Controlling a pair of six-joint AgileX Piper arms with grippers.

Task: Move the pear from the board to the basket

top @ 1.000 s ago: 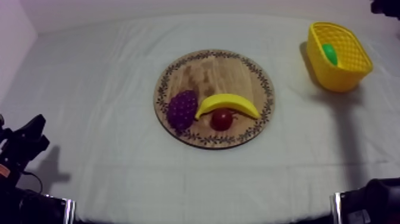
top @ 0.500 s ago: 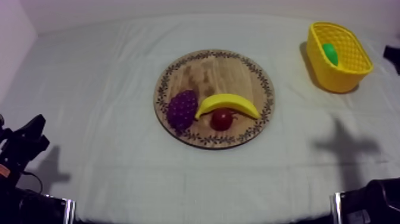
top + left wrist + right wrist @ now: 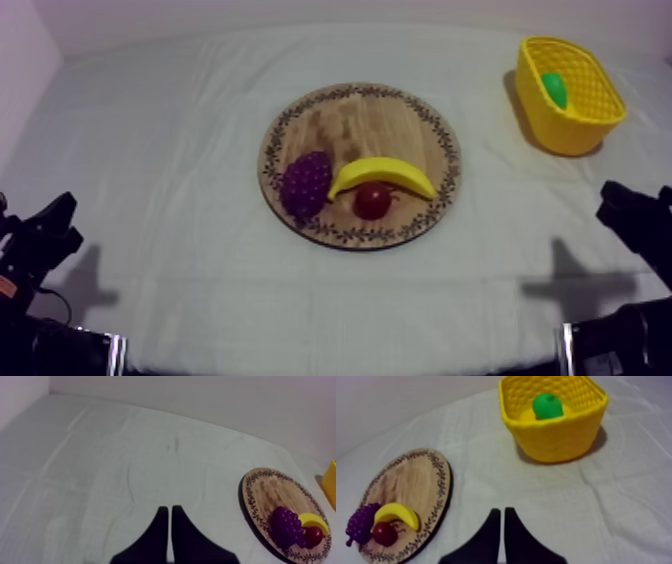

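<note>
The green pear (image 3: 553, 90) lies inside the yellow basket (image 3: 570, 132) at the far right of the table. From the right wrist view the pear (image 3: 547, 406) rests on the floor of the basket (image 3: 556, 437). My right gripper (image 3: 614, 202) hangs at the right edge, nearer than the basket and well apart from it; its fingers (image 3: 502, 510) lie together as a narrow wedge, shut on nothing. Low at the left sits my left gripper (image 3: 60, 212), likewise shut (image 3: 168, 508) and holding nothing.
The round wooden board (image 3: 360, 112) lies mid-table with a bunch of grapes (image 3: 305, 184), a banana (image 3: 382, 174) and a small red fruit (image 3: 372, 201) on its near half. Bare cloth lies between board and basket.
My right arm has drawn back from the far right corner by the basket to the right edge nearer the front, its shadow moving with it. The pear stays in the basket.
</note>
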